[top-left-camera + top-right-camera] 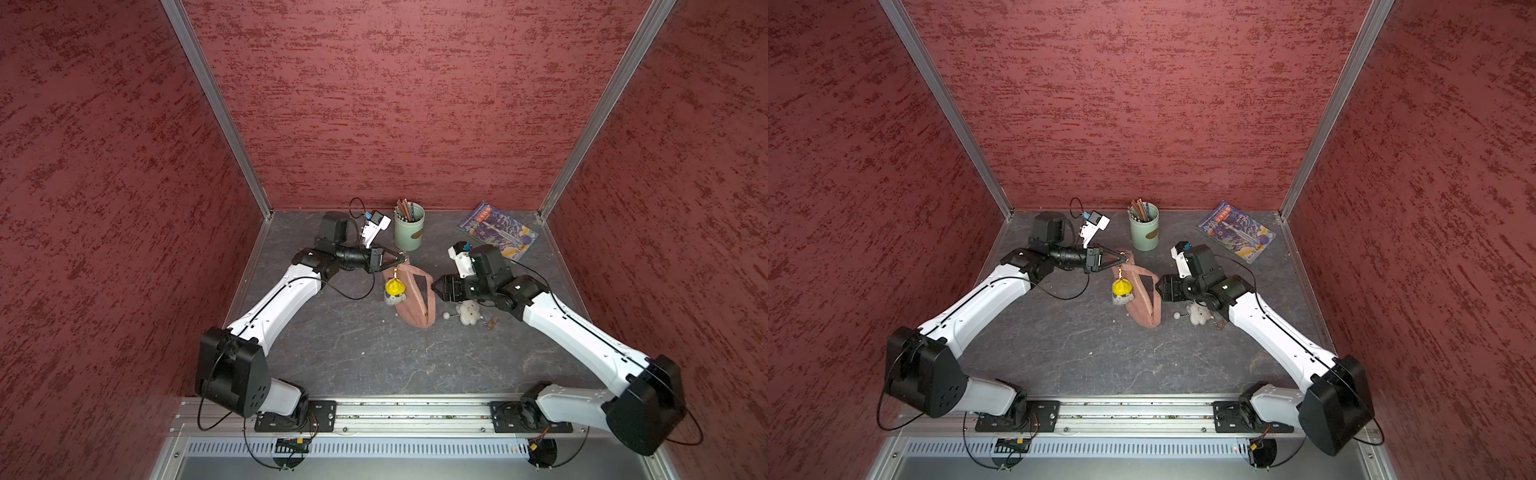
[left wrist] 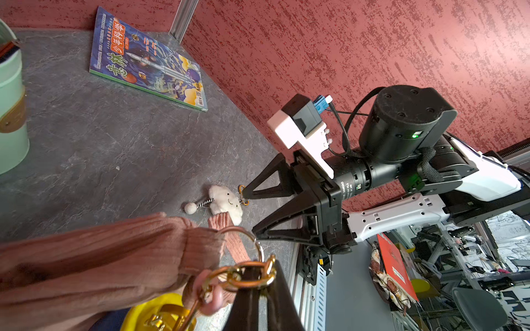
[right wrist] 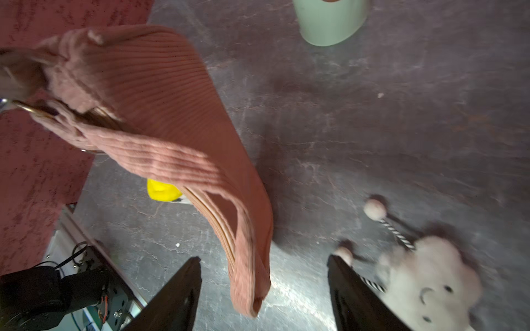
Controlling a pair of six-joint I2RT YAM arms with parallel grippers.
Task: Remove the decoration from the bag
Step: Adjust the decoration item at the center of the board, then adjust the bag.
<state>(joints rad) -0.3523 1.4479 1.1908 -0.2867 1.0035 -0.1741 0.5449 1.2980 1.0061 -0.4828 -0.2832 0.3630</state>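
- I see the dusty-pink ribbed half-moon fabric bag [image 1: 411, 309] mid-table, between both claws; its long axis runs 12-to-5 o'clock.
- Left gripper [image 1: 401, 258]: jaws together, pinched on the gold chain links [image 2: 246, 276] at the bag's 12 o'clock tip.
- Right gripper [image 1: 435, 291]: jaws apart, empty, just at the bag's 3 o'clock.
- Yellow-hatted plush charm [image 1: 394, 291] hangs on its 9 o'clock side; white cloud plush charm [image 1: 468, 312] lies apart, at 4 o'clock.

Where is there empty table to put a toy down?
Biggest bare patch: the front of the dark grey table, between the dusty-pink ribbed bag and the silver rail. A smaller gap sits between the mint-green pencil cup and the blue magazine. It is crowded beside the bag, where the white cloud plush charm lies by the right gripper.
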